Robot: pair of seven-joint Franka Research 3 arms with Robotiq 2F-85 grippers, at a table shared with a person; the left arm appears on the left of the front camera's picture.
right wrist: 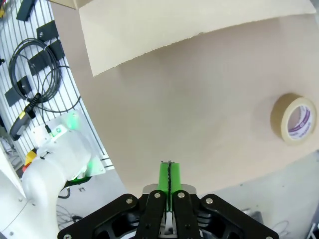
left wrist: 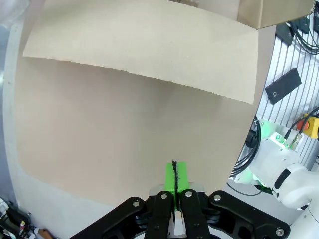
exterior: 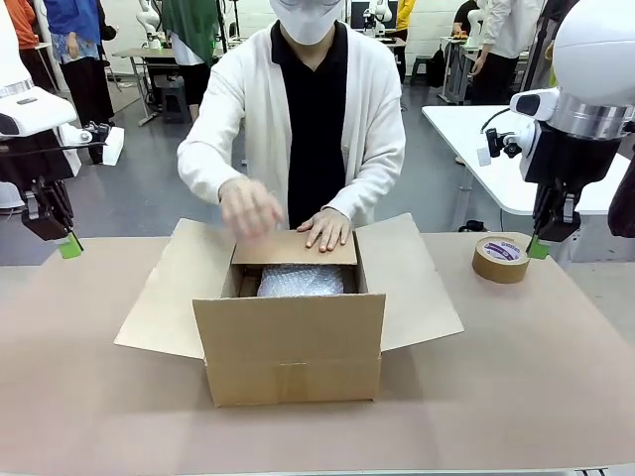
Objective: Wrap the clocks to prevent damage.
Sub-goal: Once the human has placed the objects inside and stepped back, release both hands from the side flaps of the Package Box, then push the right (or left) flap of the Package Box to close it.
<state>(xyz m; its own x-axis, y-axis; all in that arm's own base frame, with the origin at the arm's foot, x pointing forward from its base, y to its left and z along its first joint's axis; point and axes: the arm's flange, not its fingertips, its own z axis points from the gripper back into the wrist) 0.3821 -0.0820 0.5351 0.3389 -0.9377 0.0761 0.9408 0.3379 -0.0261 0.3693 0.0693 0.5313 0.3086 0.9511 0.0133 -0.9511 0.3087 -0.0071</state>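
A roll of brown tape (exterior: 501,258) lies flat on the brown-covered table (exterior: 556,397) to my right, its core printed in purple. Just behind the roll, past the table's far edge, stands a white table (exterior: 466,129). Farther back beyond the roll, people (exterior: 501,40) stand among other tables. From my right wrist I see black cables (right wrist: 26,107) hanging on a slotted white panel, well apart from the roll.
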